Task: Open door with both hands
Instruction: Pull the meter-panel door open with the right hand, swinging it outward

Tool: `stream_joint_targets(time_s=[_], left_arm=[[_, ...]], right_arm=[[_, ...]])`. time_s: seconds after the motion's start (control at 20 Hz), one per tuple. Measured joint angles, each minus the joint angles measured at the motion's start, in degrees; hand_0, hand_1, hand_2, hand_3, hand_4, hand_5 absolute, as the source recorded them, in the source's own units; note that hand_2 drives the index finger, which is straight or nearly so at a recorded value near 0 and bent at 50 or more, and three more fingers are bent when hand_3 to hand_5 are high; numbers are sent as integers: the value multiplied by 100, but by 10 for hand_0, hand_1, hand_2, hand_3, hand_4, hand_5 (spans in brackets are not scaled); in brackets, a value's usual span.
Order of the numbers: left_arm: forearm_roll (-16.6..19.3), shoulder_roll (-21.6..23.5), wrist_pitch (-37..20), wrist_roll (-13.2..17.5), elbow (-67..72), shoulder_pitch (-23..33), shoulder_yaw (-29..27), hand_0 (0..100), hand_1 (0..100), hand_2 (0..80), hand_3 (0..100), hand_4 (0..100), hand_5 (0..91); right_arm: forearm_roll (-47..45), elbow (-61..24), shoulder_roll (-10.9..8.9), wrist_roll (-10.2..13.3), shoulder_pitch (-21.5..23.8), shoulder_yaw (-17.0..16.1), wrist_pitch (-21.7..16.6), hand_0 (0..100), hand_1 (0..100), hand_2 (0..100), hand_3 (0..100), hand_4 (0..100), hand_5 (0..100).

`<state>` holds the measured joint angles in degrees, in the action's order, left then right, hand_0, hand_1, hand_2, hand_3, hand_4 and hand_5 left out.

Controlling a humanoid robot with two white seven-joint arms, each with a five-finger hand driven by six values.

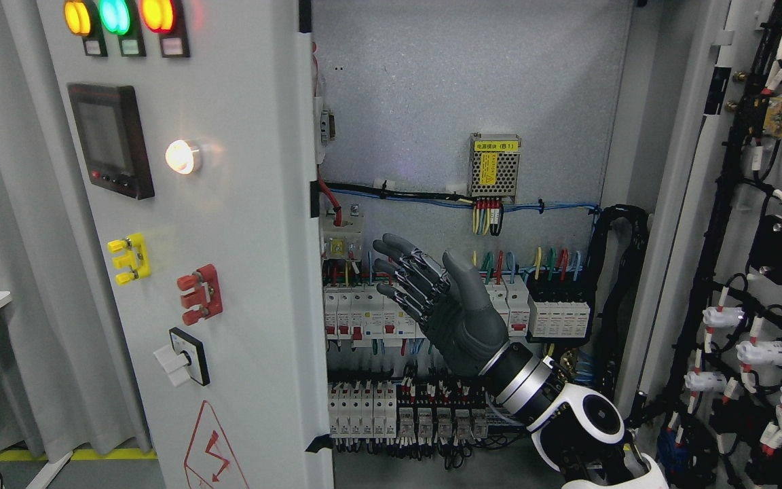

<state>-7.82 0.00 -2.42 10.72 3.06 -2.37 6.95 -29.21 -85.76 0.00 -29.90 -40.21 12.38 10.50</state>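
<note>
Reaching up from the lower right corner of the view, the right hand [442, 295] is raised inside the open cabinet, its white-and-black forearm angled up and to the left. Its dark fingers [401, 272] are spread and nearly straight, pointing toward the inner edge of the left door — the thumb stands apart above the palm, and the hand grips nothing. It hovers in front of the rows of breakers [354, 312] mounted on the back panel [432, 81], near the left door's edge but not touching it, as far as can be seen.

The left door [248, 272] is grey and fills the left part of the view, its front face carrying three coloured lamps [116, 17] at the top, a dark display [109, 139], a lit round lamp [180, 156], yellow and red terminals and a rotary switch [184, 356]. The right door [757, 258] is swung wide open at the right edge, its inner side covered with black cable bundles and white connectors.
</note>
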Motion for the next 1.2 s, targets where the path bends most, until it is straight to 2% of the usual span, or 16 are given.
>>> stream_joint_targets(time_s=[0.25,0.6,0.65,0.85,1.0,1.2], left_arm=[[0,0,0,0,1,0,0,289,0,28,28,34,0],[0,0,-21,-18,1,0,-1,289,0,28,28,34,0],[0,0,-28,-26,1,0,-1,289,0,28,28,34,0],[0,0,-5,8,0,-2,-1,288,0,28,28,34,0],[0,0,4,20,-1,-5,-1,288,0,28,28,33,0],[0,0,8,31,-3,-13,-1,288,0,28,28,32,0]], right_arm=[[6,-349,0,-5,142,225,-11,219,0,0,0,0,0],[12,-703,0,52,264,715,-19,219,0,0,0,0,0],[12,-739,-1,9,278,807,-19,219,0,0,0,0,0],[10,-842,0,-569,308,1143,21,219,0,0,0,0,0],[5,-889,0,-723,324,1359,39,219,0,0,0,0,0],[-108,-929,-1,-778,336,1595,44,219,0,0,0,0,0]])
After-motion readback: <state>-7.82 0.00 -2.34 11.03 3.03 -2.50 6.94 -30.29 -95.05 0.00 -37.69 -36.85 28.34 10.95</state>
